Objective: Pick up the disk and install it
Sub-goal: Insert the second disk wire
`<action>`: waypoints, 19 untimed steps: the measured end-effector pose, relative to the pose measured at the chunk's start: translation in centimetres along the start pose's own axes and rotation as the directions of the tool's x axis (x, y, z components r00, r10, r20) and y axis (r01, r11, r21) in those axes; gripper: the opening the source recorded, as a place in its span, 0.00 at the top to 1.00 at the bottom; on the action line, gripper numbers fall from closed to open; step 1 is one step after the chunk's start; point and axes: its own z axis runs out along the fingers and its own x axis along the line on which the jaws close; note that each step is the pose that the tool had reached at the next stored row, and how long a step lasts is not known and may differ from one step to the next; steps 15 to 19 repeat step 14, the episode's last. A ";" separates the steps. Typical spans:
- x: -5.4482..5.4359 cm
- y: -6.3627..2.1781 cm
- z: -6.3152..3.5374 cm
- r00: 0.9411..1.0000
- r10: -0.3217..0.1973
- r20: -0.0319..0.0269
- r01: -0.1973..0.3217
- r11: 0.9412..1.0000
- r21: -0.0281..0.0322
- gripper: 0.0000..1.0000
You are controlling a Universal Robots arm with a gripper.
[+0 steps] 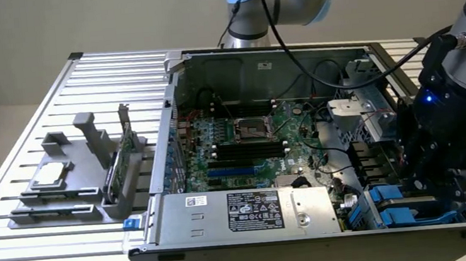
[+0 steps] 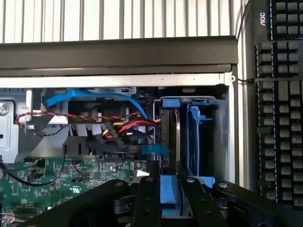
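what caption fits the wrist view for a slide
Tool over the blue-railed disk at the drive bay in the open computer case, keyboard alongside.

My gripper is black. The disk has bright blue rails. The big circuit board is green. The power box is grey with a black label. One cable is blue, others are red, yellow and black. The keyboard is black. The table has silver stripes.
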 end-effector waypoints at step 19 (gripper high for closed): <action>0.1 -0.81 -0.46 1.000 -0.004 -0.001 0.004 1.000 0.002 0.75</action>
